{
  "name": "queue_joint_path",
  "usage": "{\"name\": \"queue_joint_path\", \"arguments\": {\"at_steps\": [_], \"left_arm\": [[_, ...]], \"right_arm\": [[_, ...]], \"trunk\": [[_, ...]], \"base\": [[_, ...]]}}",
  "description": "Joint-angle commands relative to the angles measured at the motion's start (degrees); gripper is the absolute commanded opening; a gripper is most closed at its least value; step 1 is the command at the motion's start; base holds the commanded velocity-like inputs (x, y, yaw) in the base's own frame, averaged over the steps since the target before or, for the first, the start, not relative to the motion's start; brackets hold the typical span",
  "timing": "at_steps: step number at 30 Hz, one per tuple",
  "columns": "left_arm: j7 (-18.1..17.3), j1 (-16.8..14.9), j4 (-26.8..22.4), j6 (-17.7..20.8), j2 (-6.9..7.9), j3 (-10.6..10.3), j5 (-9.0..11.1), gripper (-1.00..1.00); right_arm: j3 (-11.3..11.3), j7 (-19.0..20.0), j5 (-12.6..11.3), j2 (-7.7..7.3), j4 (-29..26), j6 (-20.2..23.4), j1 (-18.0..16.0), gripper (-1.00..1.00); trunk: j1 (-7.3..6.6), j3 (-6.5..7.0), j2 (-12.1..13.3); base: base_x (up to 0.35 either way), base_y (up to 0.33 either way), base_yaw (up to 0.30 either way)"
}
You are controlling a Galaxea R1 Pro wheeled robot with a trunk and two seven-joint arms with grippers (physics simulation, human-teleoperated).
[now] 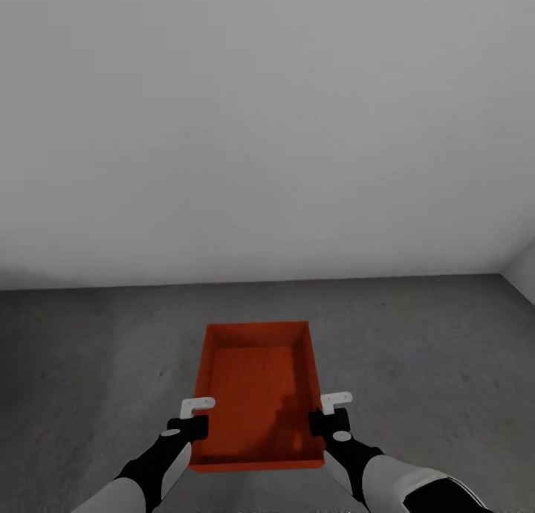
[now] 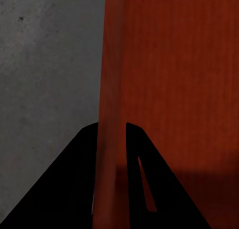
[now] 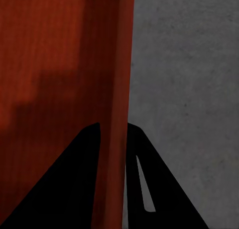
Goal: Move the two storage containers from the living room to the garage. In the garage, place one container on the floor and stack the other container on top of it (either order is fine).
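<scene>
A plain white wall (image 1: 267,126) is seen across the upper part of the head view, and below it a rough, mottled grey concrete floor (image 1: 89,349) is spread out; a second wall is met at the far right corner. No writing, brand or label can be read on anything.

One orange-red storage container (image 1: 256,364) is counted. It is held above the floor in front of the robot, its long axis pointing away toward the wall, and nothing is contained in it; only a ribbed bottom and shadow are seen inside. Whether its underside is touching the floor cannot be told.

Two grippers are counted. The left gripper (image 1: 195,416) is set on the container's left wall near the robot's end, and in the left wrist view the wall (image 2: 112,89) is seen standing between the two black fingers (image 2: 64,189), which are closed on it. The right gripper (image 1: 331,413) is set on the right wall likewise; in the right wrist view the wall (image 3: 117,89) is clamped between its fingers (image 3: 64,189), with the bare concrete beside it.
</scene>
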Motion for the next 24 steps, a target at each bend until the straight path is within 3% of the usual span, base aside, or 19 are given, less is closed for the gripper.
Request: {"name": "queue_joint_path", "arguments": {"at_steps": [1,24], "left_arm": [[4.6,-0.1,-0.3,-2.9,0.02,2.8,1.0,-1.0],[4.6,-0.1,-0.4,-2.9,0.06,2.8,0.9,-1.0]], "right_arm": [[-2.0,0.4,0.2,0.03,0.1,0.0,0.0,-1.0],[-2.1,0.3,0.2,0.01,0.1,0.0,0.0,-1.0]], "trunk": [[0.01,-0.16,-0.1],[0.01,-2.25,-0.1]], "base": [[0.0,0.0,0.0],[0.0,0.0,0.0]]}}
